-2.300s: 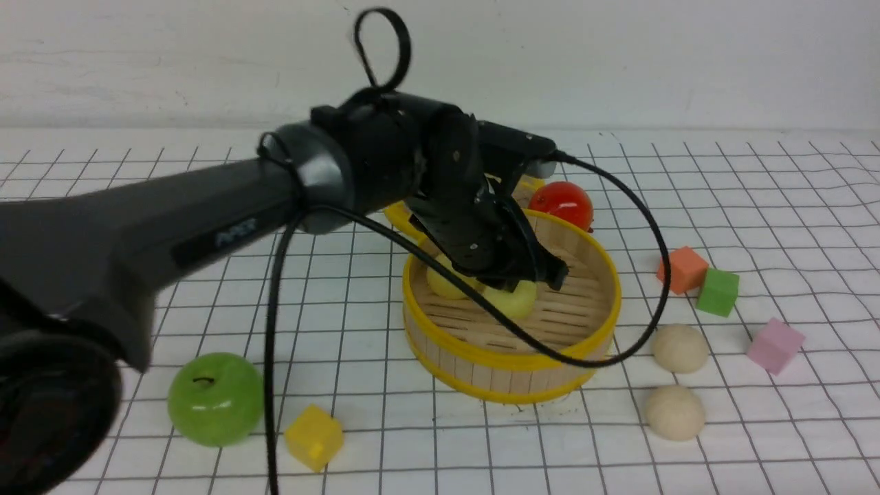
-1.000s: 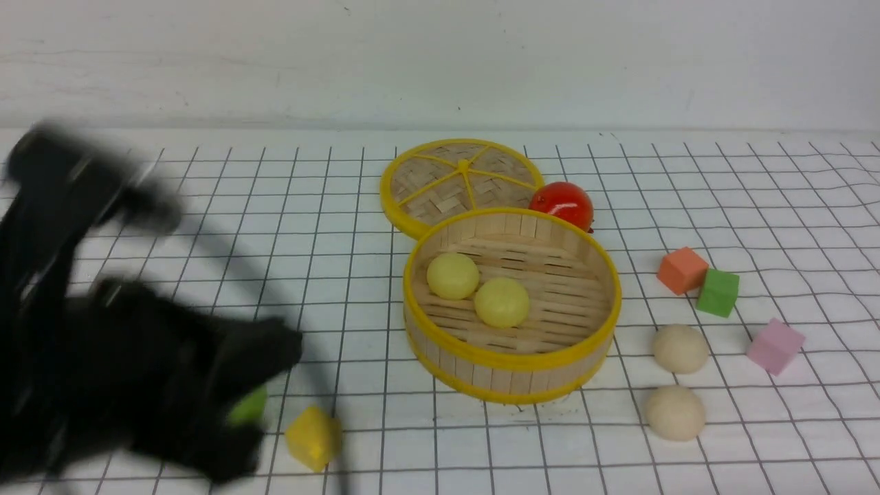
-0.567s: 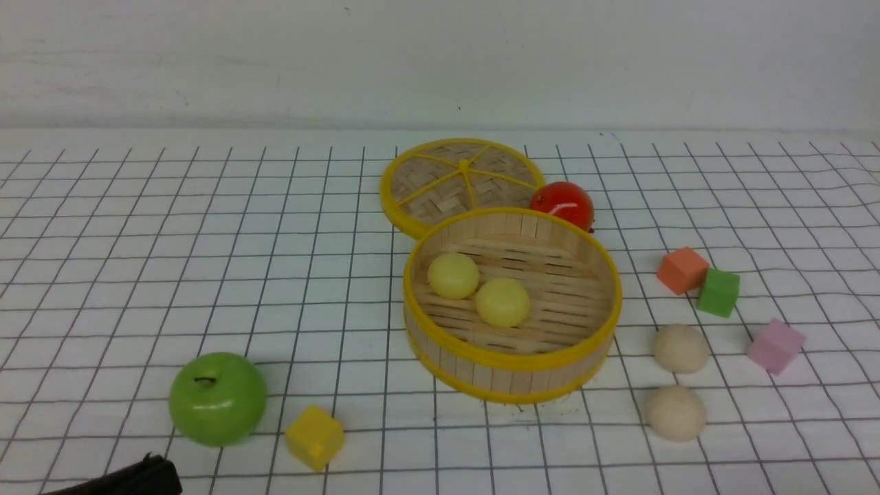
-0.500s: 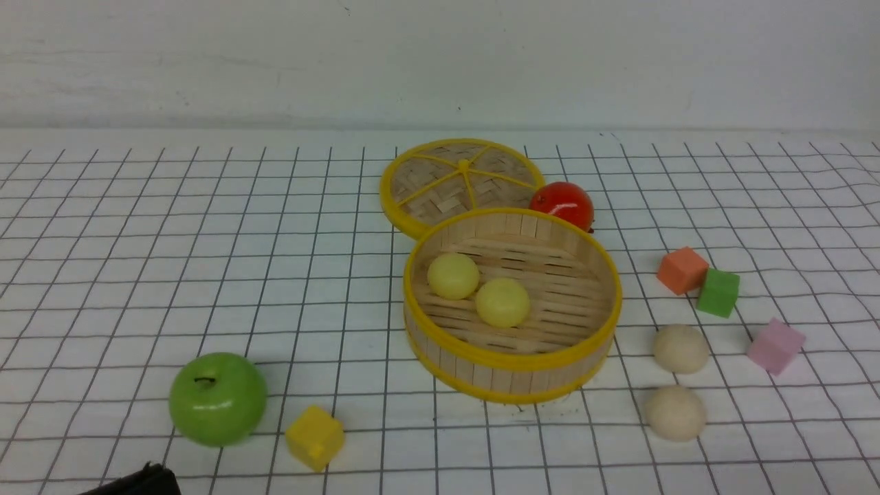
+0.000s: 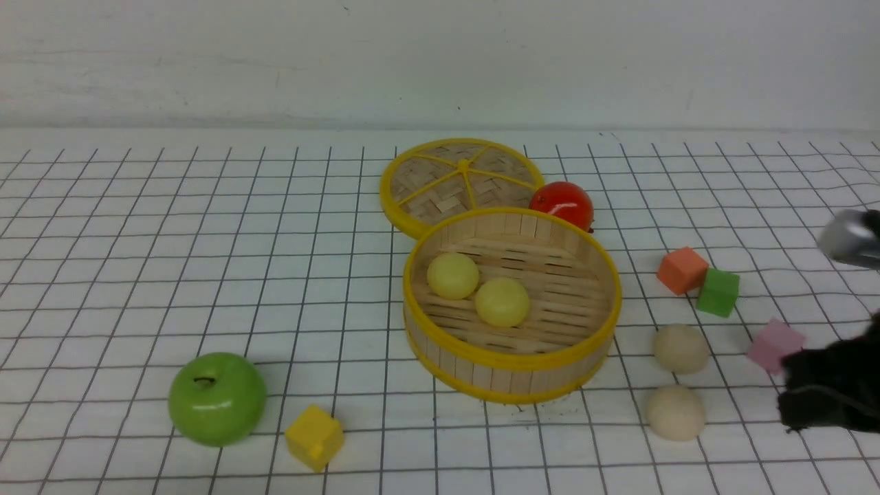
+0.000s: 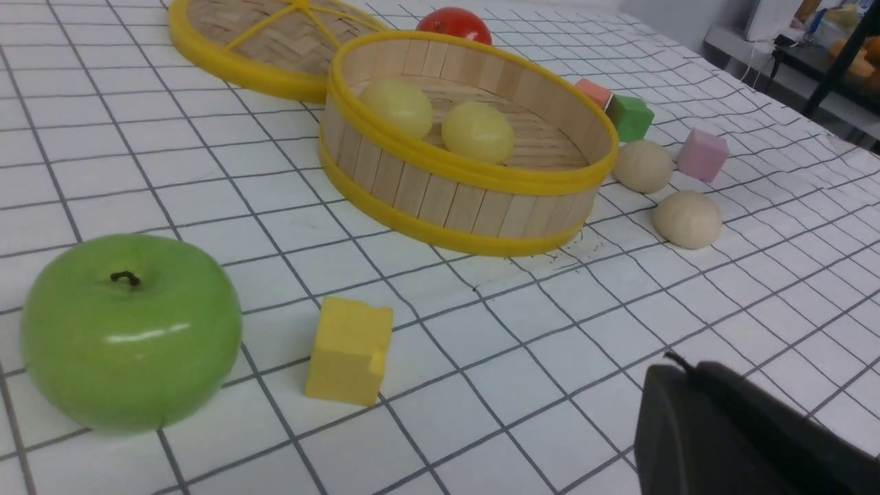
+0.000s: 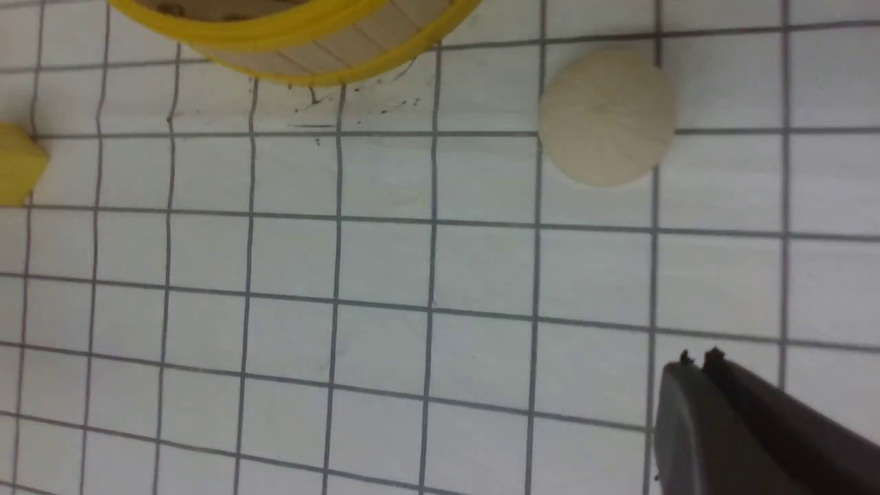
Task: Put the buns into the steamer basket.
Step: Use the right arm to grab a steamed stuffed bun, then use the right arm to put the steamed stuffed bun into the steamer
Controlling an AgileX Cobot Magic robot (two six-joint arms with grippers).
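The steamer basket [image 5: 512,361] stood open near the middle of the gridded cloth. Its lid [image 5: 460,180] lay flat just behind it, and a red tomato [image 5: 562,203] sat by the far rim. Inside, on the slats, were the left yellow bun [image 5: 453,276] and the right yellow bun [image 5: 502,302], close together. The other two were out on the cloth to the basket's right: the farther beige bun [image 5: 680,348] near the rim, and the nearer beige bun [image 5: 675,412] just in front of it. The right gripper [image 7: 698,359] hung above the cloth near that nearer bun, jaws pressed together on nothing. The left gripper [image 6: 677,368] looked closed and empty too, though only part of it showed, with a green apple [image 6: 130,330] and a yellow cube [image 6: 349,349] in front of it.
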